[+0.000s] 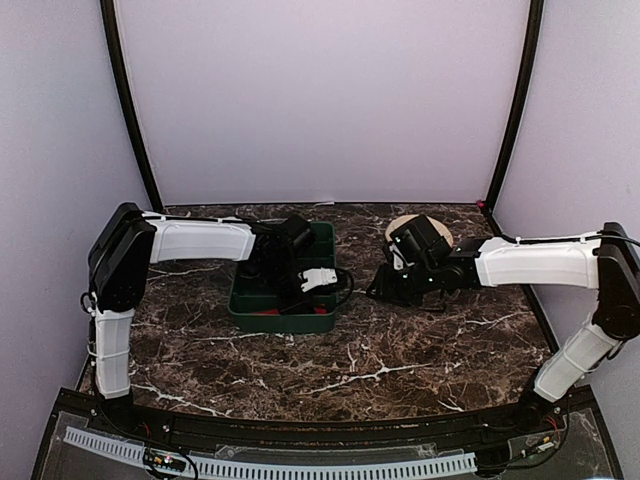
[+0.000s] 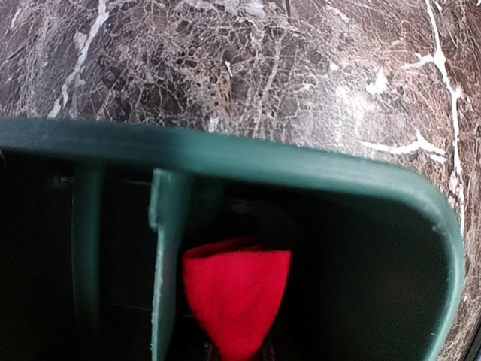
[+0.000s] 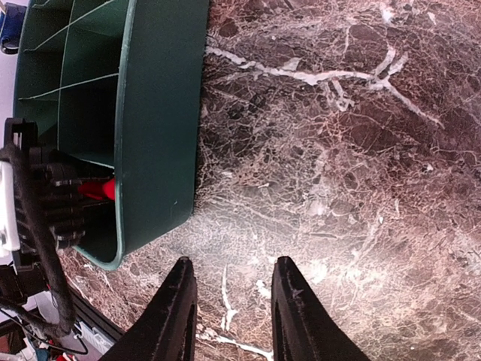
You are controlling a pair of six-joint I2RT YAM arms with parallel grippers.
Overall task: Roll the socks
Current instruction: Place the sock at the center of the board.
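A bright red bundle of the socks (image 2: 237, 297) hangs inside a compartment of the green tray (image 2: 225, 154), narrowing to a point at the bottom edge of the left wrist view. There my left gripper (image 2: 239, 355) is opening around it, with its fingers almost out of frame. From above, the left gripper (image 1: 288, 292) reaches down into the tray (image 1: 325, 240), and a sliver of red (image 1: 262, 312) shows at the tray's near side. My right gripper (image 3: 231, 267) is open and empty, low over the marble just right of the tray (image 3: 161, 113). The right wrist view catches a bit of the red socks (image 3: 98, 189).
The tray is split by thin dividers (image 2: 167, 256) into several compartments. A tan round object (image 1: 405, 224) sits behind my right wrist. A black cable (image 3: 37, 248) runs along the left arm's gripper. Dark veined marble (image 1: 400, 360) stretches in front of the tray.
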